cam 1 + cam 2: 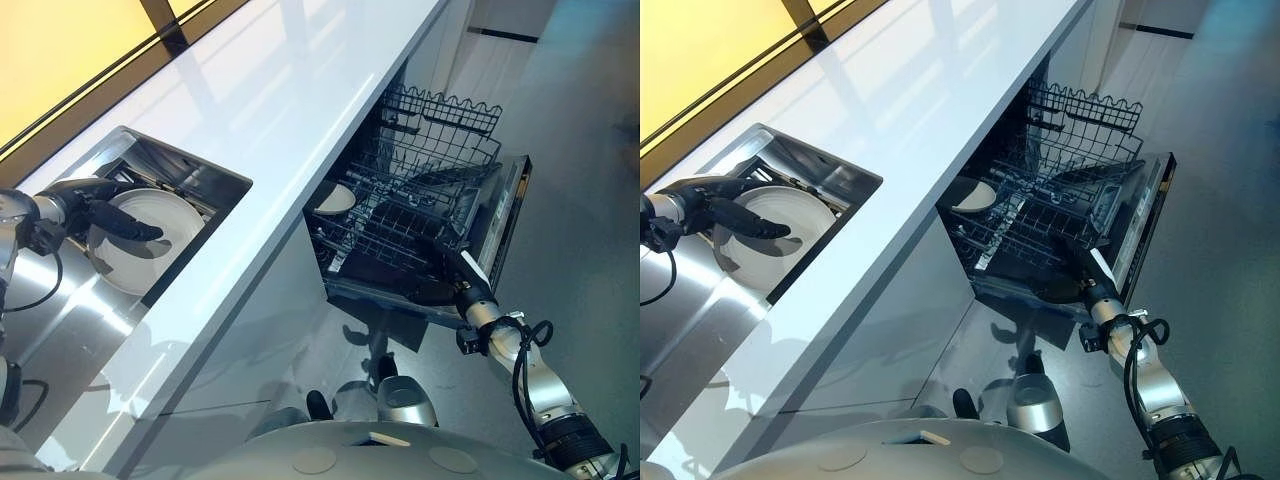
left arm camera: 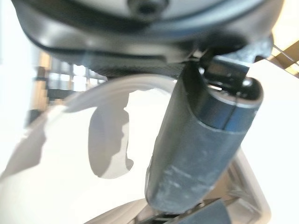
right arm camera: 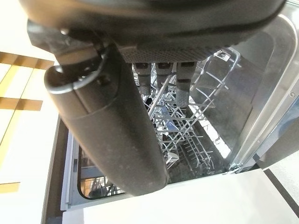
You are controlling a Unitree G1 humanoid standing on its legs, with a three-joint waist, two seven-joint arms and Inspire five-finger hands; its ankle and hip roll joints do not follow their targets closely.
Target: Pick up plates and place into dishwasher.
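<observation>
A white plate lies in the sink [image 1: 195, 160] at the left. My left hand [image 1: 105, 208] reaches over it, open, with its thumb [image 2: 201, 149] lying across the plate's face [image 2: 70, 182] and its fingers by the upper rim. Another white plate [image 1: 335, 198] stands in the open dishwasher's lower rack [image 1: 395, 235]. At that rack's near edge hovers my right hand [image 1: 455, 262]; its fingers [image 3: 161, 79] are straight above the wires and hold nothing.
The white countertop [image 1: 300, 100] runs between the sink and the dishwasher. The upper rack [image 1: 440, 125] is pulled out, and the lowered door [image 1: 505, 210] juts toward my right arm. Grey floor lies beyond it.
</observation>
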